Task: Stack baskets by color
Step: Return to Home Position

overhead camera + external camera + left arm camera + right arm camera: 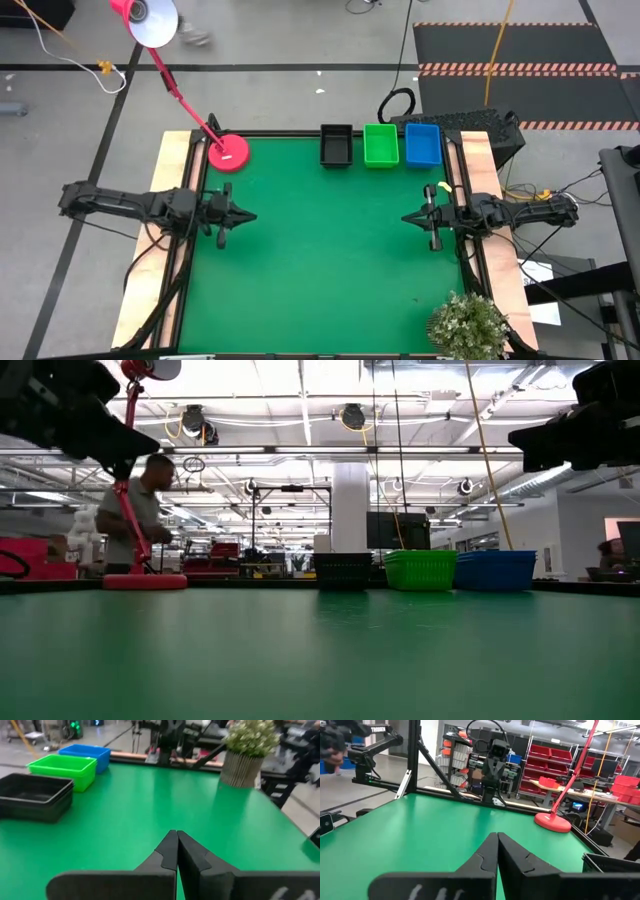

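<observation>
Three piles of baskets stand in a row at the far edge of the green table: black [336,146], green [381,145] and blue [423,144]. The low view shows them as black [343,570], green [420,569] and blue [496,569]; the left wrist view shows the black pile [35,796] with more than one basket nested. My left gripper [252,216] hovers shut at the table's left edge, its tips [176,836] together. My right gripper [406,217] hovers shut at the right edge, tips [497,837] together. Neither holds anything.
A pink lamp base [228,152] sits on the table's far left corner, its stem leaning up and away. A potted plant [468,325] stands at the near right corner. A person [140,510] is in the room behind the table. Open green surface lies between the grippers.
</observation>
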